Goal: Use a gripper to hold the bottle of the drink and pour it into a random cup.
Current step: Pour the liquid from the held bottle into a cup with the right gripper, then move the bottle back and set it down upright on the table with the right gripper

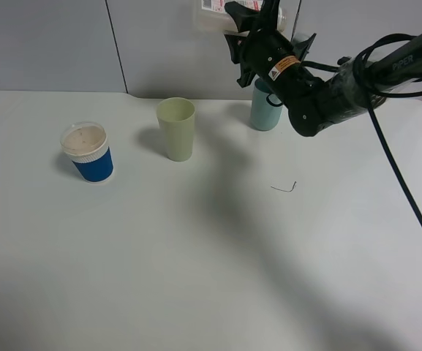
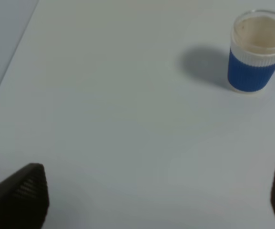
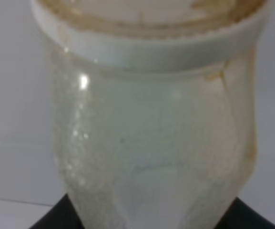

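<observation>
The bottle is gripped by the right gripper, whose fingers are closed on its body. It is carried high at the far side of the counter and tipped almost onto its side. In the right wrist view brown staining is seen around the wide rim, but the drink itself cannot be made out. The left gripper is parked over bare counter with its fingers spread wide.

3 cups are offered: a blue cup, a green cup and a pale blue cup, the last partly hidden behind the right gripper. The pour appears to be the step in hand. The mouth is best brought squarely over 1 opening and lowered close before more tilt is added. Because the neck is wide, the tilt should be raised slowly, so a gush is avoided. The hold should be kept firm, since smooth plastic may slip.
</observation>
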You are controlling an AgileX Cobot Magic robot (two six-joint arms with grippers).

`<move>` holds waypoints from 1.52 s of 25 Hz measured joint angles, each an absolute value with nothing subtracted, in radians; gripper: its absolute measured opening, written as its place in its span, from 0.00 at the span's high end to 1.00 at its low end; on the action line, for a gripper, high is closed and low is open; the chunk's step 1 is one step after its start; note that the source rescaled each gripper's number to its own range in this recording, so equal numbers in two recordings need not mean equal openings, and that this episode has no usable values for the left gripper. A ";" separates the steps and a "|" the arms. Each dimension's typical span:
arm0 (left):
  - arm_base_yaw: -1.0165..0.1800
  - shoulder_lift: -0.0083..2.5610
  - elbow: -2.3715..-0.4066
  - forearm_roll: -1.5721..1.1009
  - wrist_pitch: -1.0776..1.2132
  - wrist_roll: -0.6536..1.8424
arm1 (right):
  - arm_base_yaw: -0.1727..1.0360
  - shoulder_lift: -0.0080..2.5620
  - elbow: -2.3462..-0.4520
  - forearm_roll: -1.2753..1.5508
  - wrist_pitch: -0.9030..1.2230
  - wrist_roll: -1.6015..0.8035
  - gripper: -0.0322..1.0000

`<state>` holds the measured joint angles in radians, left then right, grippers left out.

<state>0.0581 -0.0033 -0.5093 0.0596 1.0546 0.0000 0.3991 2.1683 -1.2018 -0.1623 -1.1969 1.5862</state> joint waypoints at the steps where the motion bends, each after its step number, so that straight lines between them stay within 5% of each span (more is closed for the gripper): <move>1: 0.058 -0.003 -0.509 0.060 1.055 0.000 | 0.399 2.168 -1.202 -0.163 -1.197 1.560 0.96; 19: 0.058 -0.003 -0.509 0.060 1.055 0.000 | 0.418 2.118 -1.202 -0.254 -0.936 1.201 0.97; 38: 0.058 -0.003 -0.509 0.060 1.055 0.000 | 0.500 1.908 -1.202 -0.255 -0.442 0.529 0.97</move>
